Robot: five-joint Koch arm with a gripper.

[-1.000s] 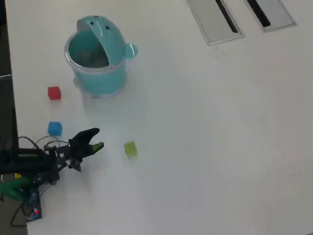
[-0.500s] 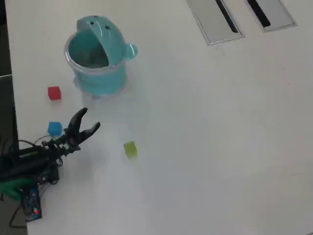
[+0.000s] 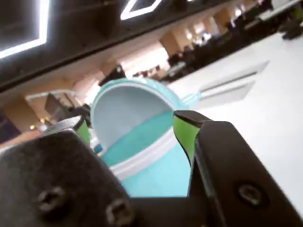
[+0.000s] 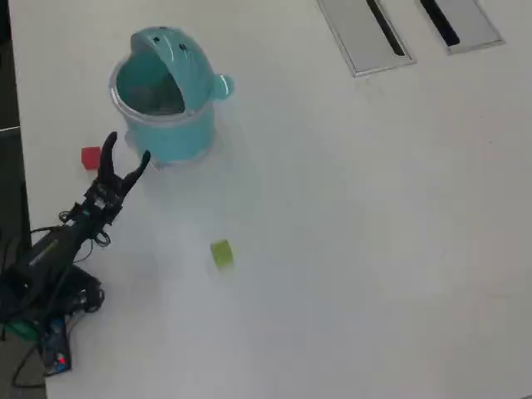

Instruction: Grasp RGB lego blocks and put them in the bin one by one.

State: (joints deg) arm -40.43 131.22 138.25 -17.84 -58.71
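I see the bin [image 4: 166,137], lid up, just ahead of my claw [image 4: 126,151], whose jaws stand apart and empty. Red block [image 4: 91,157] lies close left; green block [image 4: 221,253] well behind-right on the worktop [image 4: 374,233].

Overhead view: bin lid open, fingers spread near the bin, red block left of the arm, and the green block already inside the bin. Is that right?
Not quite. The green block is not in the bin; the overhead view shows it lying on the white table, apart from the bin. The rest holds: lid open, gripper fingers spread near the bin, red block left of the arm.
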